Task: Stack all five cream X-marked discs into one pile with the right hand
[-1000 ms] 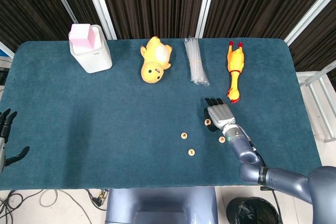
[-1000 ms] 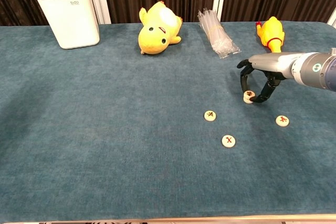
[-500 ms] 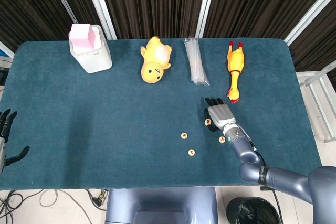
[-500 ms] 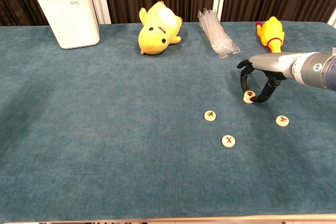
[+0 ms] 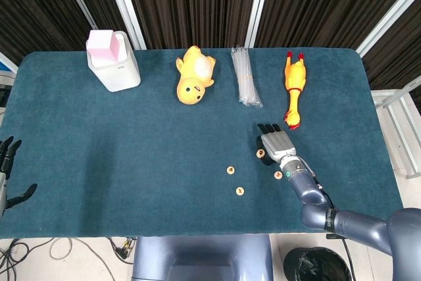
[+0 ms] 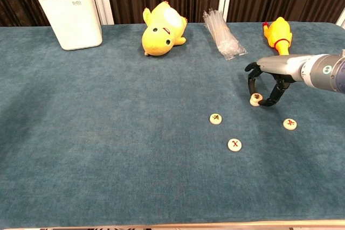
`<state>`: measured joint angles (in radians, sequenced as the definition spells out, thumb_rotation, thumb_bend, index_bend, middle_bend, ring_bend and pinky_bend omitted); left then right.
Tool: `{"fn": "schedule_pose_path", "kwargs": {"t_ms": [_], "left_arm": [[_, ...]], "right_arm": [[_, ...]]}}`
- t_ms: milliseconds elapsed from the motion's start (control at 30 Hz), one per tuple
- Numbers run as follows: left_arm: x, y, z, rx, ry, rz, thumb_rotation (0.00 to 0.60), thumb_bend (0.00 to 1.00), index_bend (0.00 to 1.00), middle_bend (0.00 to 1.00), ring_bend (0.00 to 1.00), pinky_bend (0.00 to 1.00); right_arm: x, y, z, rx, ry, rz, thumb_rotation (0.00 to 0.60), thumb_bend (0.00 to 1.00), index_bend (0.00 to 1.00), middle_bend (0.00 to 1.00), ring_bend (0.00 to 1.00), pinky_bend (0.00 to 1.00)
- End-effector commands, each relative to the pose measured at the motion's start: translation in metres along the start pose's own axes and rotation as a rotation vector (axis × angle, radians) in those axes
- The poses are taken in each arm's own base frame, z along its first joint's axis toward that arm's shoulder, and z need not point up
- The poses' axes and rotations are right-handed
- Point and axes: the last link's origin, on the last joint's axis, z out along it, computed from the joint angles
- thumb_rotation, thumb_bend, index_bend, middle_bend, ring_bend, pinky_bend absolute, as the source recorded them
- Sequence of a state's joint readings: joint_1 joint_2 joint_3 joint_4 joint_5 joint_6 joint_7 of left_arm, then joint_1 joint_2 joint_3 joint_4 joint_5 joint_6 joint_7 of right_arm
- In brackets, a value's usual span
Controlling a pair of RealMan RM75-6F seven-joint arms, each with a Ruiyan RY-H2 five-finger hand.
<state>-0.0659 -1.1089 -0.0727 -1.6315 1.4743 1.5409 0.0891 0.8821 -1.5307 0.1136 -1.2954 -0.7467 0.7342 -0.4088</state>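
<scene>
- Four cream discs show on the blue table (image 6: 81,133); all places below are given relative to the disc under the right hand.
- That disc (image 6: 256,99) looks thicker than the others and may be two stacked, though the view is too small to be sure.
- The right hand (image 6: 268,83) arches over this disc, its fingers (image 6: 251,82) curled down around it, pinching it from both sides.
- A second disc (image 6: 215,118) lies near it, toward the front-left.
- A third disc (image 6: 234,145) lies further forward-left, the nearest to the table's front edge.
- A fourth disc (image 6: 290,124) lies to the front-right, apart from the hand.
- Compared with a second ago, the pinched disc sits in the same place in the chest view; the other three have not moved.
- The left hand (image 5: 8,169) hangs far off at the table's left edge, fingers spread, holding nothing.
</scene>
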Motion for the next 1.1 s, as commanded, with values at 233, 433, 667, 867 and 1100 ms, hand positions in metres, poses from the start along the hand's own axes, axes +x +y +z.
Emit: {"fn": "schedule_pose_path", "kwargs": {"t_ms": [233, 433, 667, 867, 1100], "left_arm": [[0.000, 0.000, 0.000, 0.000, 0.000, 0.001, 0.600, 0.17, 0.03, 0.00, 0.00, 0.06], [0.000, 0.000, 0.000, 0.002, 0.001, 0.003, 0.600, 0.17, 0.03, 0.00, 0.00, 0.06], [0.000, 0.000, 0.000, 0.002, 0.001, 0.004, 0.600, 0.17, 0.03, 0.00, 0.00, 0.06], [0.000, 0.000, 0.000, 0.004, 0.002, 0.007, 0.600, 0.17, 0.03, 0.00, 0.00, 0.06], [0.000, 0.000, 0.000, 0.003, 0.002, 0.005, 0.600, 0.17, 0.03, 0.00, 0.00, 0.06]], "right_arm": [[-0.001, 0.000, 0.000, -0.001, -0.004, -0.003, 0.600, 0.41, 0.46, 0.01, 0.03, 0.04], [0.001, 0.001, -0.001, 0.000, 0.000, -0.004, 0.600, 0.41, 0.45, 0.01, 0.03, 0.04], [0.009, -0.001, -0.005, 0.010, 0.026, 0.005, 0.600, 0.41, 0.35, 0.01, 0.04, 0.04], [0.019, -0.001, -0.012, 0.026, 0.047, -0.001, 0.600, 0.41, 0.30, 0.01, 0.04, 0.04], [0.029, 0.001, -0.034, 0.054, 0.071, -0.014, 0.600, 0.41, 0.29, 0.01, 0.03, 0.04]]}}
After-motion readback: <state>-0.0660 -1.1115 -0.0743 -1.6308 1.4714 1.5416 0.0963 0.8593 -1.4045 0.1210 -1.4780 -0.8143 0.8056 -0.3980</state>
